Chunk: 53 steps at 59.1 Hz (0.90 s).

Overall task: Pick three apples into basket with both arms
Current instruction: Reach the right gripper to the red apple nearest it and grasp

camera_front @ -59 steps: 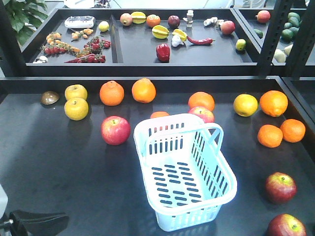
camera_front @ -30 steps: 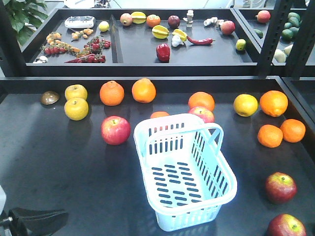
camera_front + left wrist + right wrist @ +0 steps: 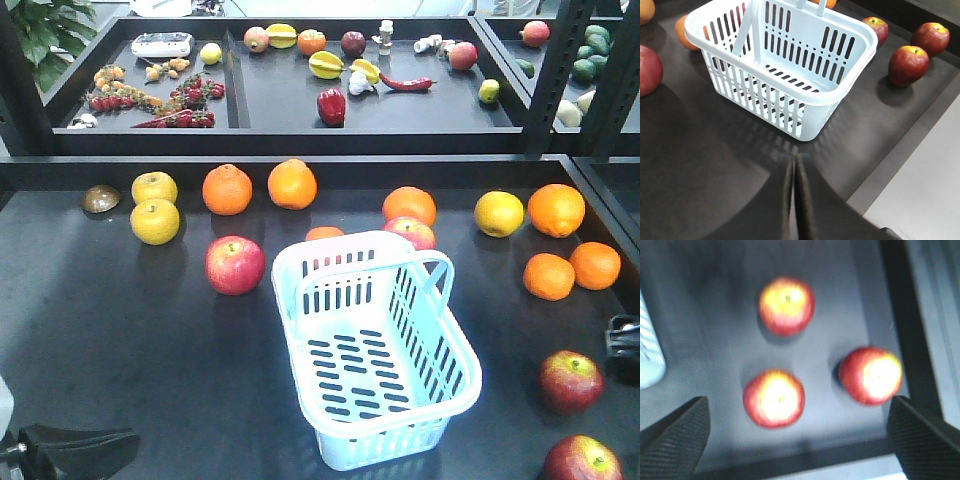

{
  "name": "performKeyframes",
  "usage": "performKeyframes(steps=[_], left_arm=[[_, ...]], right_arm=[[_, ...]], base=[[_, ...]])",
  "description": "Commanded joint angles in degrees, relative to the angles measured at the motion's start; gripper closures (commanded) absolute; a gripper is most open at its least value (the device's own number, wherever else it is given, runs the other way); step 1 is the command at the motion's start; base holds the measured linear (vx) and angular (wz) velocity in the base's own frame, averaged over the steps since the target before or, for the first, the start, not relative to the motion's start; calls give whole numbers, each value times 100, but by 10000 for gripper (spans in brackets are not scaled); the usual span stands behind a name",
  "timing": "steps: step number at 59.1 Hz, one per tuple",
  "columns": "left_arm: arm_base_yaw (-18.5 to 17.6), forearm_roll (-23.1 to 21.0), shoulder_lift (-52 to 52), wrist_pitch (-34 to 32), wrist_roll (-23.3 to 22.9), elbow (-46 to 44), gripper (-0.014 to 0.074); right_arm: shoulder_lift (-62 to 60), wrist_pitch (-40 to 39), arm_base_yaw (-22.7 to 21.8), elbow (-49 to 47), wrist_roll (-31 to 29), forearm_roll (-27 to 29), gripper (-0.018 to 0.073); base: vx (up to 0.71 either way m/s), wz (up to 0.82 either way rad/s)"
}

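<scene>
On the bench, I noted the basket directly ahead of the left tool, its fingers pressed together. The three apples lay apart beneath the right tool, which was spread wide. That view was blurred.

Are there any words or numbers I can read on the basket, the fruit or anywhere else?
None: no word, number, brand or sign can be read in any view.
The basket is plain plastic with no label showing.
The apples show no stickers; in the right wrist view they are blurred.
The white object on the back shelf is too small to tell if it has print.
</scene>
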Motion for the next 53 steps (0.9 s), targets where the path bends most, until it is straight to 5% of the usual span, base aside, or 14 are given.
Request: performKeyframes(steps=[1,17,31,53], left_arm=[[-25,-185,-19,-208,-36,-151,603],[-25,-185,-19,-173,-36,-151,603],[-25,-178,-19,-129,-36,-151,603],[-25,-178,-19,-150,-36,-151,603]], right_arm=[[452,-13,-24,-167,-60,11,-141],[1819,-175,-234,-186,-169,298,-106],[2451,-443,-816,-186,-1369,1640,-92],[2887,-558,-824,-186,-1374,1497,-81]], base=[[0,0],[0,0],[0,0],[0,0]])
